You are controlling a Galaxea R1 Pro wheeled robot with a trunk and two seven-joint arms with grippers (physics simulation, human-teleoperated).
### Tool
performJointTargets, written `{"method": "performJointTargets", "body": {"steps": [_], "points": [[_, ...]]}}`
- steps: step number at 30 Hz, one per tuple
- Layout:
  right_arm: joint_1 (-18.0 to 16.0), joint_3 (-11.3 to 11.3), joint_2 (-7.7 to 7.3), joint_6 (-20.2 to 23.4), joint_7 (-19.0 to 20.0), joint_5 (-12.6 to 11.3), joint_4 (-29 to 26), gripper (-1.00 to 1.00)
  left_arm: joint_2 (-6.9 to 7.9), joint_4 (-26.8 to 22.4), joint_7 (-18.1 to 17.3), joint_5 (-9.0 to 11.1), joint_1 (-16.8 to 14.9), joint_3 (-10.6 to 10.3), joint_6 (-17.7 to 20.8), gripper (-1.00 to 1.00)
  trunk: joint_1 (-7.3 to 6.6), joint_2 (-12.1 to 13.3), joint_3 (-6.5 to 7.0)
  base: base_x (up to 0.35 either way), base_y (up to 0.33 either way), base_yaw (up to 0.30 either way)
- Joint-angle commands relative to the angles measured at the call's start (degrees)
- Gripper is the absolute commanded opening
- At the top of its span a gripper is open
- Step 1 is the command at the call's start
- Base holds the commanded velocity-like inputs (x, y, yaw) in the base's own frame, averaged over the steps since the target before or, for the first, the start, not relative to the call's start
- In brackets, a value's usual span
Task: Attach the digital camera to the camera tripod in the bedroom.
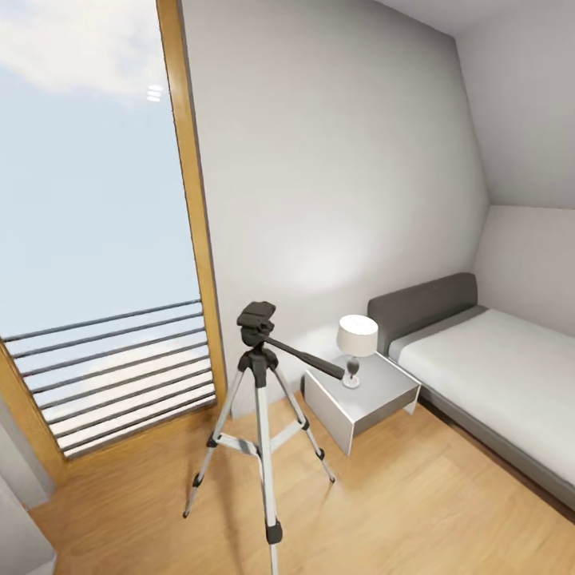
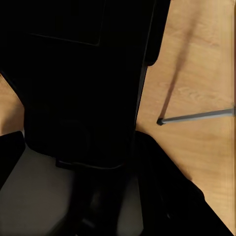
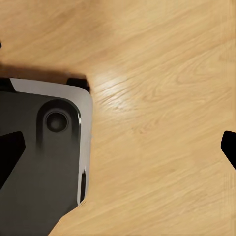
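Three splayed legs plant the camera tripod (image 1: pixel 259 415) on the bedroom's plank floor (image 1: pixel 399 495) between window (image 1: pixel 96 239) and nightstand (image 1: pixel 359 395), its head bare, ready for mounting. The right gripper (image 3: pixel 118 142) looks spread and empty; the left wrist view is probably too dark to tell that gripper's state.

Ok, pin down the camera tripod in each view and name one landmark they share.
Head view: camera tripod stands lower centre, between window and nightstand.
Left wrist view: a thin silver leg with black foot, likely its, above the floor.
Right wrist view: floor beside the robot's grey base.
Shared landmark: the wood floor.
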Motion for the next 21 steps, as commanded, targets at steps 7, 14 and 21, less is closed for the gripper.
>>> {"method": "performJointTargets", "body": {"steps": [7,14,21], "points": [[-0.07,-0.11,-0.05,-0.27,0.08,0.55,0.18,1.00,-0.05,0.01,0.12,0.30,-0.02,-0.50,-0.10,-1.00,0.05,-0.02,-0.01,0.231,0.151,0.000],[-0.07,-0.12,-0.14,-0.31,0.10,0.55,0.18,1.00,-0.06,0.01,0.12,0.30,-0.03,-0.49,-0.10,-1.00,0.05,-0.02,-0.01,0.051,0.034,0.000],[-0.07,-0.12,-0.24,-0.37,0.10,0.55,0.18,1.00,-0.07,0.01,0.12,0.30,-0.04,-0.50,-0.15,-1.00,0.05,-0.02,-0.01,0.010,0.006,0.000]]}}
